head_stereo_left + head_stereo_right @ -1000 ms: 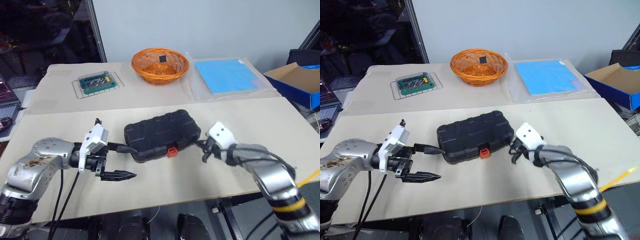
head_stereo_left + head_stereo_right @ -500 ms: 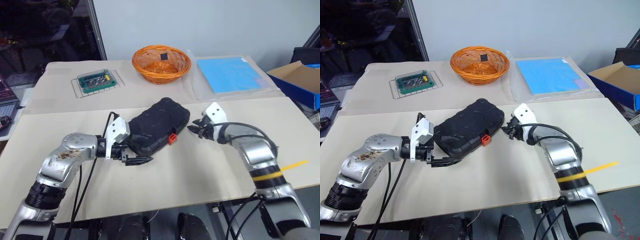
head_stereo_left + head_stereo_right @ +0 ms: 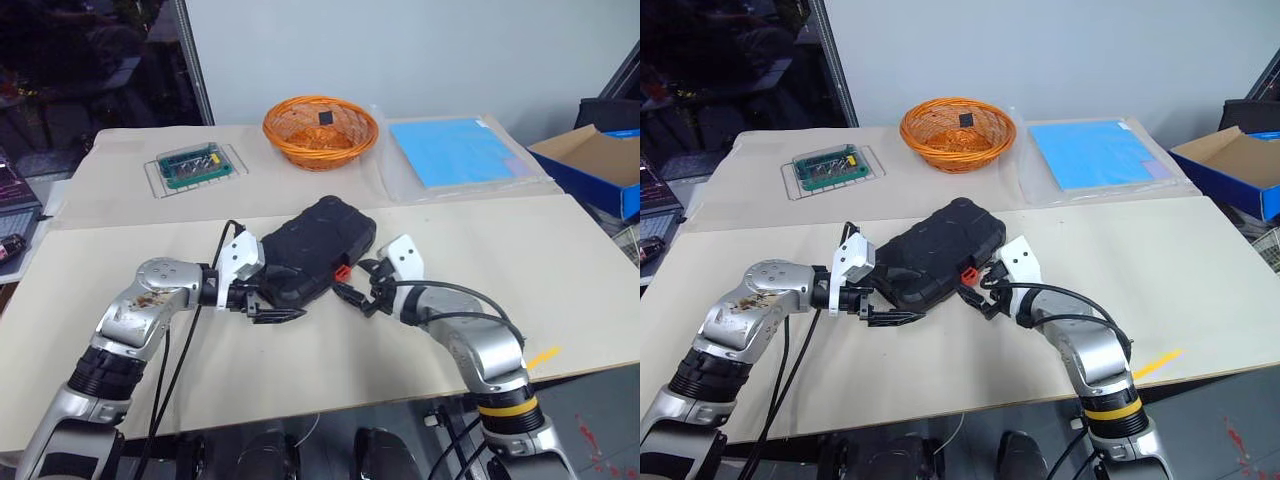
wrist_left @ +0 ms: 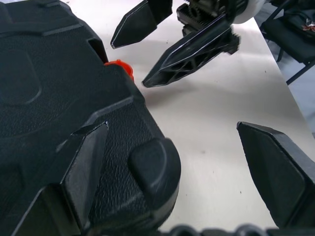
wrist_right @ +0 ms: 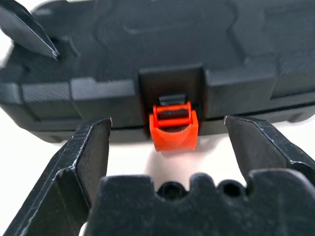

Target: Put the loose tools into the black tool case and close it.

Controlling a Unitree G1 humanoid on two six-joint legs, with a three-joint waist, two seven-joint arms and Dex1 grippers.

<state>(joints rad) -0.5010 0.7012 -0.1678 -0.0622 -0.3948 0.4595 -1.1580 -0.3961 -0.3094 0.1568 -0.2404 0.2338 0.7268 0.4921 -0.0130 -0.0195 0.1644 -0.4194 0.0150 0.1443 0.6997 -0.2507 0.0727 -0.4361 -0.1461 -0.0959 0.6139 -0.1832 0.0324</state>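
The black tool case (image 3: 312, 258) lies shut on the beige table (image 3: 560, 260), turned at a slant, just nearer the robot than the orange wicker basket (image 3: 320, 130). No brand, label or lettering can be read on its lid. Its orange-red latch (image 5: 173, 129) sits on the near long edge and hangs down, not snapped flat.

The right gripper (image 3: 358, 293) is just beside that latch, fingers spread wide to either side of it and touching nothing. The left gripper (image 3: 268, 303) is at the case's left near corner with its fingers wide apart: one finger (image 4: 81, 172) lies against the corner of the lid, the other stands off over the bare table.

Beyond the case to the left sits a green box of bits (image 3: 195, 163) on a wire rack; any print on it is too small to read. A blue sheet (image 3: 455, 150) lies beyond the case to the right
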